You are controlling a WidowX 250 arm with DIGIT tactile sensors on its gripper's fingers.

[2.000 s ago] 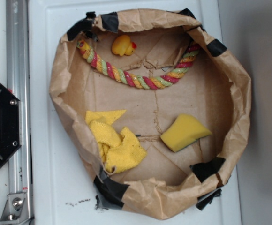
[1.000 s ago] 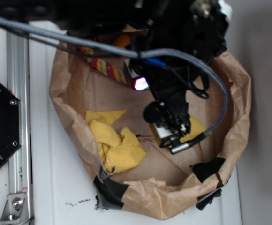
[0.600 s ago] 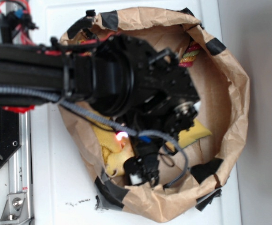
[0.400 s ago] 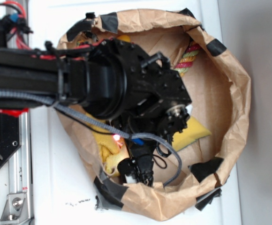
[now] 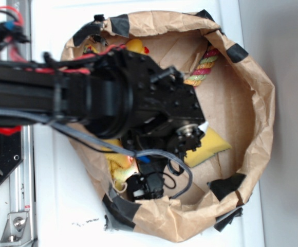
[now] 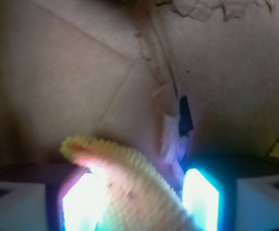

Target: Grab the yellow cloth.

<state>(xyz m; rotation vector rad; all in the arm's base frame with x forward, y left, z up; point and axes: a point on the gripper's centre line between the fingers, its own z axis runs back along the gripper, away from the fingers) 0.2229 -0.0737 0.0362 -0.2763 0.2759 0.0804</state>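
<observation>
Claw: the claw stands open in the wrist view, its two lit pads apart at the bottom edge, one at 7 o'clock and one at 5 o'clock. A corner of the yellow cloth lies in the gap between them, closer to the 7 o'clock pad. Whether either pad touches the fabric cannot be told because of the glare. In the exterior view the claw sits low in the bag, near the rim at 6 o'clock.

Yellow cloth: in the exterior view only a small part of the yellow cloth shows, under the arm at about 7 o'clock of the bag's floor, just beside the claw.

Arm: the black arm reaches in from 9 o'clock and covers most of the bag's left half. A grey cable loops under it.

Yellow sponge: the yellow sponge peeks out at about 4 o'clock of the wrist housing, on the bag floor.

Rope: a striped rope shows at 1 o'clock in the bag.

Rubber duck: a yellow rubber duck shows at 12 o'clock, just above the arm.

Bag: the brown paper bag has rolled walls patched with black tape.

Bench: the white bench carries the bag.
</observation>
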